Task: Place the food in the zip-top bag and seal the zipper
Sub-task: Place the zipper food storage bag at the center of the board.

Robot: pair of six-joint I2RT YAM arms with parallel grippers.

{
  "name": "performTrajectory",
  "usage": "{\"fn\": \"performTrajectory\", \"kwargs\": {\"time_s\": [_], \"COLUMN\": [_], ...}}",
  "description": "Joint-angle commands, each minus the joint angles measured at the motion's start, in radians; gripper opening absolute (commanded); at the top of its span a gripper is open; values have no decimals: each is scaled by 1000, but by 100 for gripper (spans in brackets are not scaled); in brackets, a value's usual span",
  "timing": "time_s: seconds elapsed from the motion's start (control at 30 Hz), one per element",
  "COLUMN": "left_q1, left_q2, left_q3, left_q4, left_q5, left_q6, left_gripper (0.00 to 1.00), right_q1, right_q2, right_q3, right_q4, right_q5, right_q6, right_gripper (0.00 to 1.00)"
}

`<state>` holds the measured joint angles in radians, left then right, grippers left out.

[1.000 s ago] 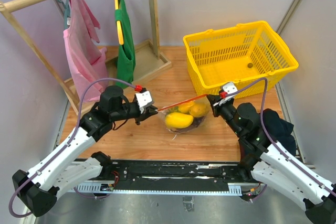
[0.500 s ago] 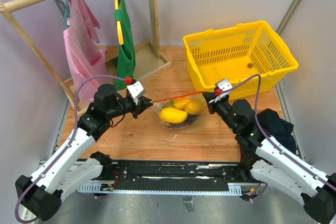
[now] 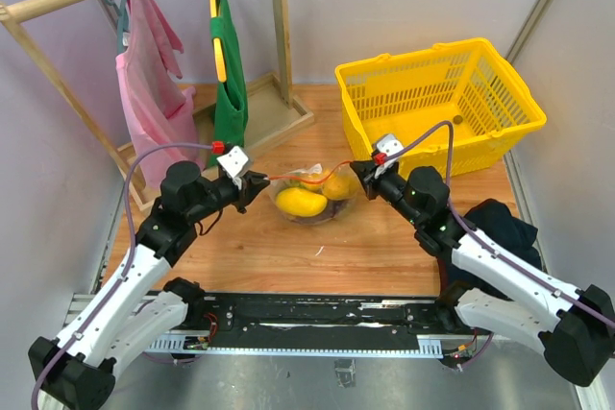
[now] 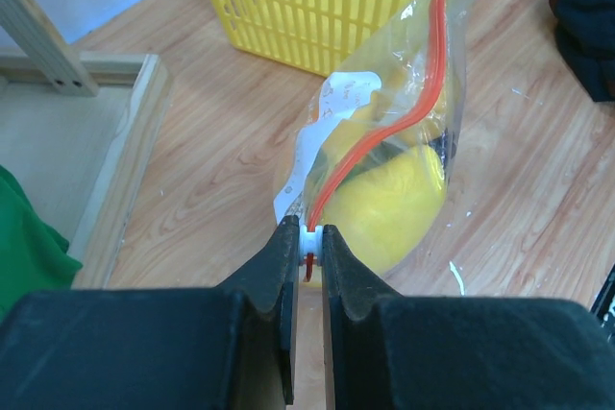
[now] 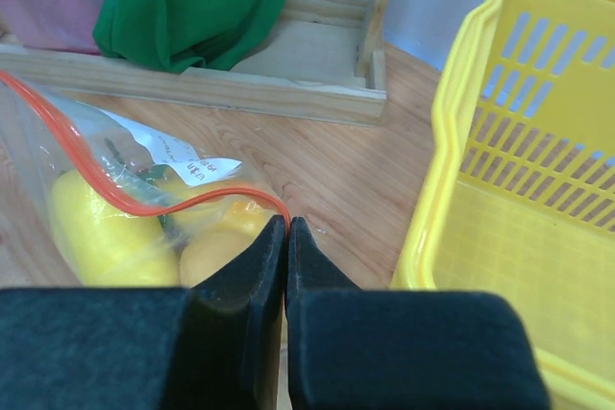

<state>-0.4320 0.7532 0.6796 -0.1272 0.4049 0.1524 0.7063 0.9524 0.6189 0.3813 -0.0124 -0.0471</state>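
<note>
The clear zip-top bag (image 3: 312, 201) hangs between my two grippers over the wooden table. Inside it lies the food (image 3: 301, 202), yellow and orange pieces (image 4: 394, 199) (image 5: 96, 228), with something dark under them. The red-orange zipper (image 3: 307, 176) sags slightly along the bag's top edge (image 4: 380, 132) (image 5: 106, 189). My left gripper (image 3: 259, 184) (image 4: 309, 237) is shut on the white slider at the zipper's left end. My right gripper (image 3: 357, 170) (image 5: 287, 223) is shut on the zipper's right end.
A yellow plastic basket (image 3: 437, 103) stands close behind my right gripper (image 5: 500, 189). A wooden rack (image 3: 279, 36) at the back left carries a pink cloth (image 3: 149, 93) and a green cloth (image 3: 229, 84). A dark cloth (image 3: 509, 228) lies at the right.
Both grippers have carried the bag to the left and farther from the arms' bases. They stand a little closer together, and the zipper has gone from taut to slightly slack.
</note>
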Motion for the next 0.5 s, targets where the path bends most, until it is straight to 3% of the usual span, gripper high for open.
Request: {"fn": "performTrajectory", "kwargs": {"time_s": [0.0, 0.23, 0.37, 0.47], "left_q1": [9, 7, 7, 7], "left_q2": [-50, -92, -103, -143], "left_q3": [-38, -88, -118, -131], "left_q4": [36, 2, -40, -66], "left_q5": [-13, 76, 165, 153], "left_q6": [-27, -178, -266, -312], "left_gripper": [5, 11, 17, 20], "right_q1": [-11, -11, -12, -11], "right_q2": [-30, -157, -216, -253], "right_q3": [3, -109, -120, -113], "right_q4": [-7, -111, -206, -270], "right_q5": [-54, -83, -132, -153], "right_q6": [-21, 31, 50, 63], "right_gripper": [5, 9, 18, 28]}}
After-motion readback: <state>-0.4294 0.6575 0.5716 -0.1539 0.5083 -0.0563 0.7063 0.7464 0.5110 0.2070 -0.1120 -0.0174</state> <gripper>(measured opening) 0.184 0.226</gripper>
